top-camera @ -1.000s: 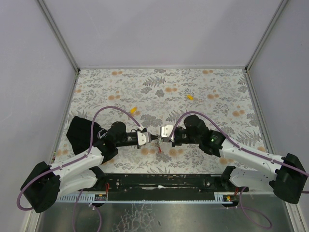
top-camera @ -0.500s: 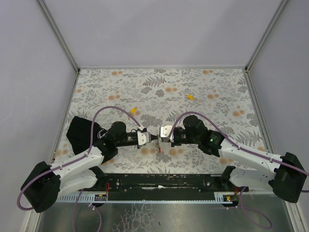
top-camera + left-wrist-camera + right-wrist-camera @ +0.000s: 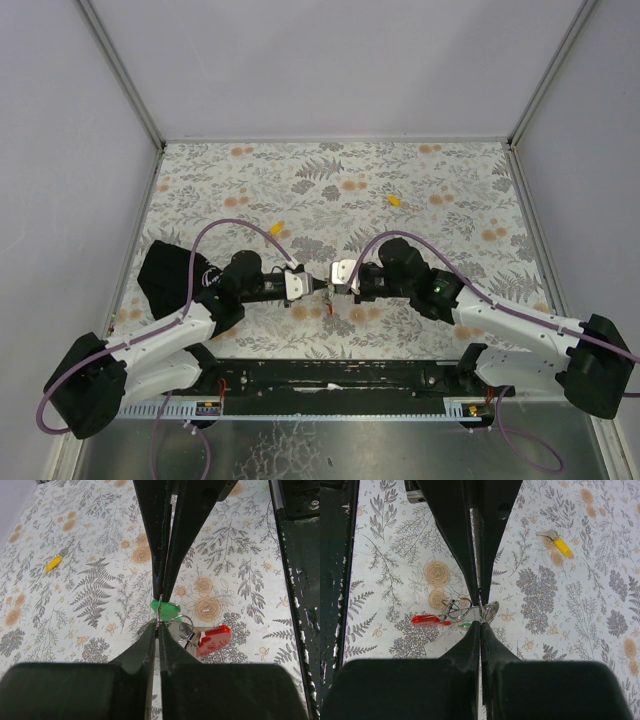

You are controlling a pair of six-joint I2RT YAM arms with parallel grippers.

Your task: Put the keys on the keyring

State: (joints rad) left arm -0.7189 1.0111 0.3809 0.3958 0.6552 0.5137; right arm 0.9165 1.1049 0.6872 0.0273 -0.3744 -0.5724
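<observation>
Walls (image 3: 330,60) of plain pale grey close the tabletop (image 3: 300,180) at the back and both sides, and a black rail (image 3: 330,375) runs along its near edge. The far half of the flat, fern-and-flower printed surface lies open, holding only two yellow-capped keys (image 3: 278,228) (image 3: 394,200), well apart from each other. A crumpled black cloth (image 3: 165,275) sits near the left edge, beside the left arm. Both arms reach inward and meet tip to tip near the front centre. The left gripper (image 3: 157,629) has its jaws pressed together on the keyring (image 3: 210,641), a thin wire ring with a glossy red plastic tab. The right gripper (image 3: 480,623) has its jaws closed on the green key (image 3: 165,609), which touches the ring between the two tapered black tips
</observation>
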